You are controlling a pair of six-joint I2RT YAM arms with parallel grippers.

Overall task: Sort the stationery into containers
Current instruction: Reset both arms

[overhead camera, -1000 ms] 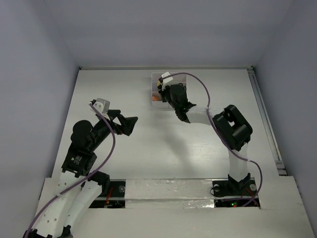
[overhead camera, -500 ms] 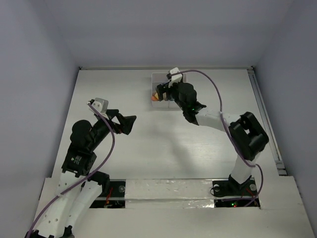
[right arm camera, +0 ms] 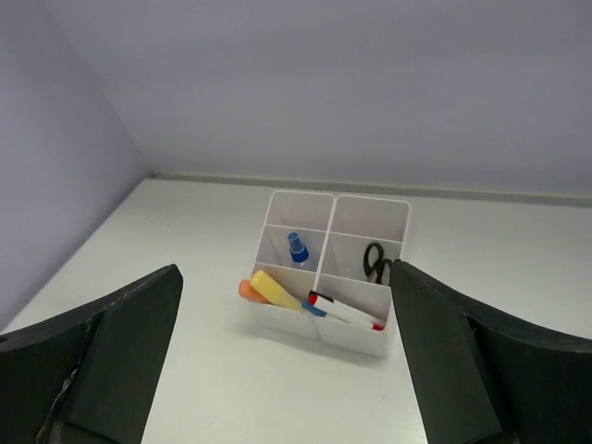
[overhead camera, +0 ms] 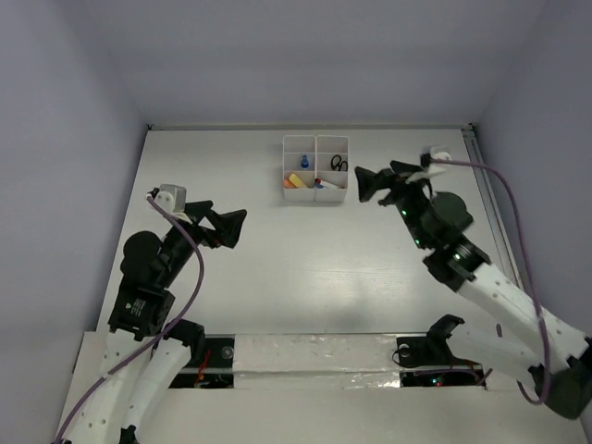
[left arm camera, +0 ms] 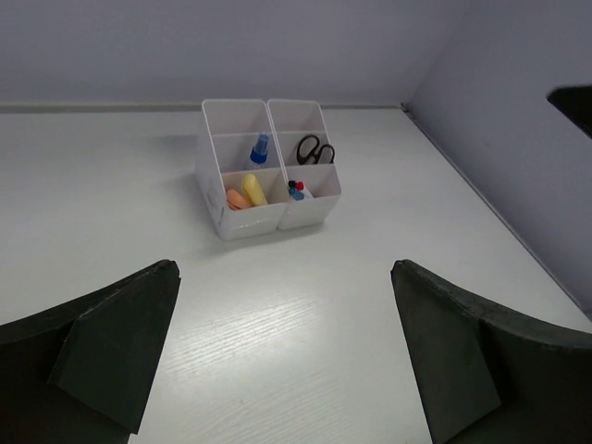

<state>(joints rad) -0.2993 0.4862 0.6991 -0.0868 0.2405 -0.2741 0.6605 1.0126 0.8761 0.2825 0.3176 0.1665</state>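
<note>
The white containers tray (overhead camera: pixel 315 195) stands at the back middle of the table. Its near left compartment holds a yellow eraser (right arm camera: pixel 277 289) and an orange eraser (right arm camera: pixel 248 289). A blue-capped tube (right arm camera: pixel 298 248) stands in the middle left compartment, and black scissors (right arm camera: pixel 375 261) in the middle right. Pens (right arm camera: pixel 347 312) lie in the near right compartment. My right gripper (overhead camera: pixel 368 185) hangs open and empty just right of the tray, facing it. My left gripper (overhead camera: pixel 231 227) is open and empty, well to the tray's left and nearer.
The table's back wall edge runs just behind the tray (left arm camera: pixel 250 220). A metal rail (overhead camera: pixel 495 227) lines the table's right side. The side walls stand close on both sides. White tabletop (left arm camera: pixel 296 351) lies between both grippers and the tray.
My right arm has swung away from above the tray to its right, its jaws now open, and the tray's contents have come into sight. The left arm shifted slightly left.
</note>
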